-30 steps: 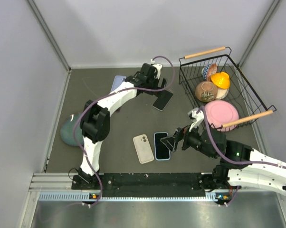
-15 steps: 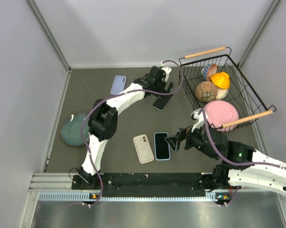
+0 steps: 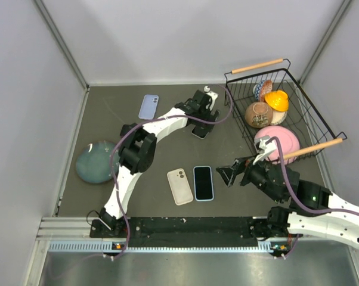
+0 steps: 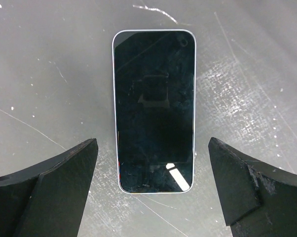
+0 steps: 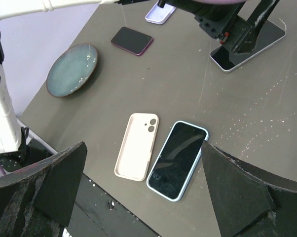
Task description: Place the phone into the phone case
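Your left arm has come down lower over the phone, and the right arm has backed off a little from the stuff by the near edge. So now the phone (image 4: 154,98) lies flat, screen up, right under the left claw (image 4: 152,145), just beside the basket (image 3: 228,89).

That claw is spread as wide as it goes with nothing in it. There's one finger off each long edge of the phone, not touching as far as I can see. Makes sense to me: it's lined up to pinch across the narrow width.

The cream case (image 3: 179,186) sits well apart, down by the near edge, with a blue-rimmed phone (image 3: 203,183) just beside it and a thin gap between them. The right claw (image 3: 230,174) hangs just right of that pair, also wide open and empty. My guess is it's parked there to steady the case.

Room-wise, there's bare table on both long sides of the phone, so the fingers have space to drop. It's flat on the surface though, so there's not much edge to bite. The basket wall is near, so mind it when you lift. The stretch between phone and case looks open for the carry.
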{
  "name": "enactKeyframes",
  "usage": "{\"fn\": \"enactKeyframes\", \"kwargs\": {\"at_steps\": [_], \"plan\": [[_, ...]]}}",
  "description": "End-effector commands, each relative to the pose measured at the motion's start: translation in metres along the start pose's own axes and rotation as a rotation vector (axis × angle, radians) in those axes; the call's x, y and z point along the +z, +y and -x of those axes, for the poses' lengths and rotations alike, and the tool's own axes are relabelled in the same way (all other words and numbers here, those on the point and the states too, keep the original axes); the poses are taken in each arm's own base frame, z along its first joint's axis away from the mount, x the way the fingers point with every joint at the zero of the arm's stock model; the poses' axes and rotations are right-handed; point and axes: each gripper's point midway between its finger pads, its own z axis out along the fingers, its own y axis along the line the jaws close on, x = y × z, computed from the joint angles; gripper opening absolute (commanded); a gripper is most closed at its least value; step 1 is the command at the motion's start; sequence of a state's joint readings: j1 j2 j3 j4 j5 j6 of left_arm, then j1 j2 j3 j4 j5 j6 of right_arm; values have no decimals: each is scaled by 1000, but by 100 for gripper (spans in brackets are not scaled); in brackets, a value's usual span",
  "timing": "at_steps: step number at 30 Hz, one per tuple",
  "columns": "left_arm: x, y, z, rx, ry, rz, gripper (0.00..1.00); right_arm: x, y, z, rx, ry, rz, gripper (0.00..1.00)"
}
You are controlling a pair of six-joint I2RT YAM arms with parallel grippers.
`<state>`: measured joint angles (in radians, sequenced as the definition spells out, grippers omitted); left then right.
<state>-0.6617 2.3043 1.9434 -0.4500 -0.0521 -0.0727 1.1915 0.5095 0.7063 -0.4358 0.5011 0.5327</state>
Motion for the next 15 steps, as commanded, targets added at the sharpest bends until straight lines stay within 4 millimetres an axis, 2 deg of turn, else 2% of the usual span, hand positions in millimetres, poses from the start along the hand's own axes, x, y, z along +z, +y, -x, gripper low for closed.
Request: {"fn": "enactKeyframes", "kwargs": {"at_steps": [1, 6, 15], "plan": [[2, 6, 14, -16, -27, -10, 99, -3, -2, 9, -8, -35, -9, 99], [12, 6, 4, -37, -1, -28, 99, -7, -6, 16, -20, -58, -23, 99], [20, -2, -11, -39, 42, -74, 97, -6, -10, 11, -18, -54, -39, 99]]}}
